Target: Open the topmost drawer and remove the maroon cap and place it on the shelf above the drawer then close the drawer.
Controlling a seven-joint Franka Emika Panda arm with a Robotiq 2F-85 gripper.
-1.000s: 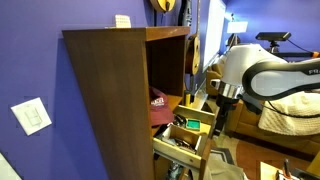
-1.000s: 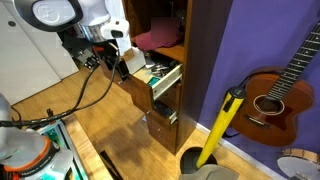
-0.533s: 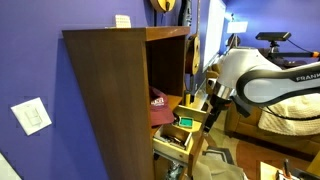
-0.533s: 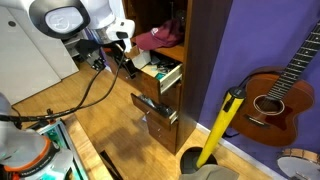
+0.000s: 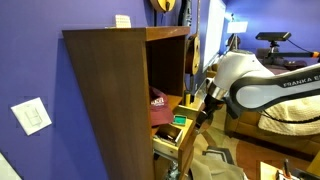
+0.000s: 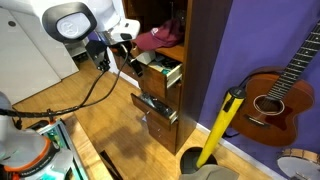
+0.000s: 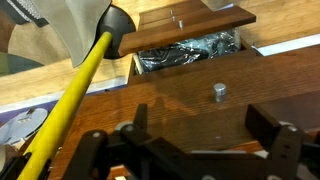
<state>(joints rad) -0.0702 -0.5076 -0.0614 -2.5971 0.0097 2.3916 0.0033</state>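
Purple walls stand behind the tall cabinet [image 5: 105,100]. The maroon cap [image 5: 157,103] lies on the shelf [image 5: 175,100], so I judge only closing remains. The claw [image 7: 200,130], released and empty, faces the half-out topmost drawer [image 6: 168,72]. The lower drawer [image 6: 152,104] juts out too, narrowing the room below.

The maroon cap [image 5: 158,102] is seen lying on the dark-brown shelf [image 5: 175,103], near its front edge, with white lettering showing. Just beneath the shelf, the topmost drawer [image 6: 165,74] is seen partly pulled out, its paler inner sides exposed.
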